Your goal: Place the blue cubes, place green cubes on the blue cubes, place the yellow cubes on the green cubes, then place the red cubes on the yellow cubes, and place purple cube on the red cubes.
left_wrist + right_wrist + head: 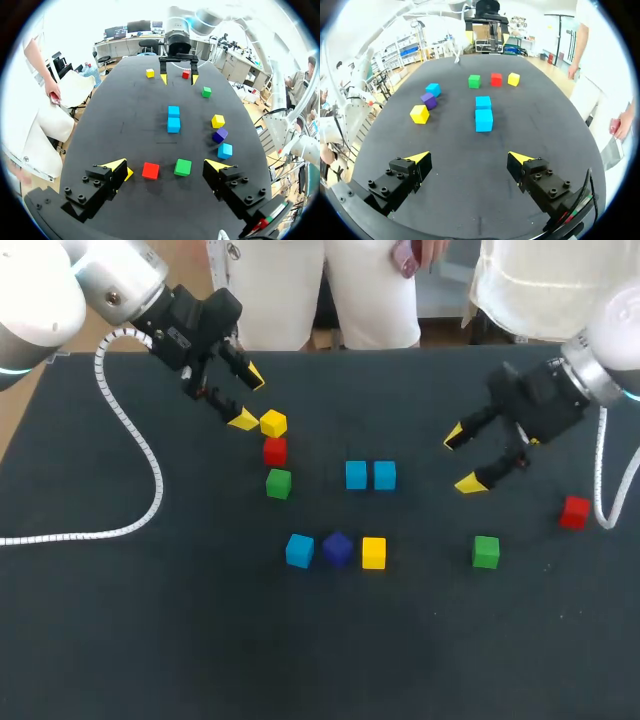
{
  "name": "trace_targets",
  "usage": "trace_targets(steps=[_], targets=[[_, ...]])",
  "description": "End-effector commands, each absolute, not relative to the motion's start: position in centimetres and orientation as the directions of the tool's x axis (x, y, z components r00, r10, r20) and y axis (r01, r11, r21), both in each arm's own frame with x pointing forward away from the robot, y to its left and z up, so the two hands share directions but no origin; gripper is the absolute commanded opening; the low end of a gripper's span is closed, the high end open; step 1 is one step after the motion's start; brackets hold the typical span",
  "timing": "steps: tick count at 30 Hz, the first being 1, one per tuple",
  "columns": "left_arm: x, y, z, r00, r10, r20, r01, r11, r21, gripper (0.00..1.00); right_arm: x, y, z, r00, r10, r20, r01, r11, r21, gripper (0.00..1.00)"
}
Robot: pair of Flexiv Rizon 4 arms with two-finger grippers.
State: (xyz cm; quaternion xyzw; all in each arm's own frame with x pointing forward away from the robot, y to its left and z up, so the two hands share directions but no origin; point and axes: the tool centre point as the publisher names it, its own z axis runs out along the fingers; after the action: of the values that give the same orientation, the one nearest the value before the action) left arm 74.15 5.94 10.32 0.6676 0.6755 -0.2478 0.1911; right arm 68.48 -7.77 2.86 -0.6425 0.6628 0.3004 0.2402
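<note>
My left gripper (247, 398) hangs open at the back left, just beside a row of a yellow cube (273, 423), a red cube (275, 451) and a green cube (278, 483). In its wrist view the red cube (150, 170) and green cube (183, 167) lie just ahead between the open fingers. Two blue cubes (356, 475) (385, 475) stand just apart mid-table. A third blue cube (299, 550), the purple cube (337, 548) and a yellow cube (373, 552) line up in front. My right gripper (462, 459) is open and empty, near a green cube (486, 551) and a red cube (574, 511).
A white coiled cable (150, 470) trails from my left arm across the table's left side. The left wrist view shows one more yellow cube (150, 73) beside my right gripper (178, 78); my right arm hides it in the head view.
</note>
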Motion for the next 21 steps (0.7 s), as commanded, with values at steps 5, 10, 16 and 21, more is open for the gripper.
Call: trace_targets(steps=[5,10,16,21], targets=[[74.1,6.0,10.3,-0.035,0.808,-0.588,0.997,-0.014,-0.079,1.0,69.9,-9.3,3.2,-0.052,-0.675,-0.736,-0.994,-0.038,0.105,1.0],[74.1,6.0,10.3,-0.035,0.808,-0.588,0.997,-0.014,-0.079,1.0,70.2,-9.8,3.4,-0.049,-0.67,-0.74,-0.995,-0.033,0.095,1.0],[74.1,6.0,10.3,-0.035,0.808,-0.588,0.997,-0.014,-0.079,1.0,70.1,-9.8,3.3,-0.045,-0.671,-0.74,-0.995,-0.037,0.093,1.0],[74.1,6.0,10.3,-0.035,0.808,-0.588,0.997,-0.014,-0.079,1.0,70.0,-9.7,3.1,-0.058,-0.675,-0.736,-0.993,-0.034,0.11,1.0]])
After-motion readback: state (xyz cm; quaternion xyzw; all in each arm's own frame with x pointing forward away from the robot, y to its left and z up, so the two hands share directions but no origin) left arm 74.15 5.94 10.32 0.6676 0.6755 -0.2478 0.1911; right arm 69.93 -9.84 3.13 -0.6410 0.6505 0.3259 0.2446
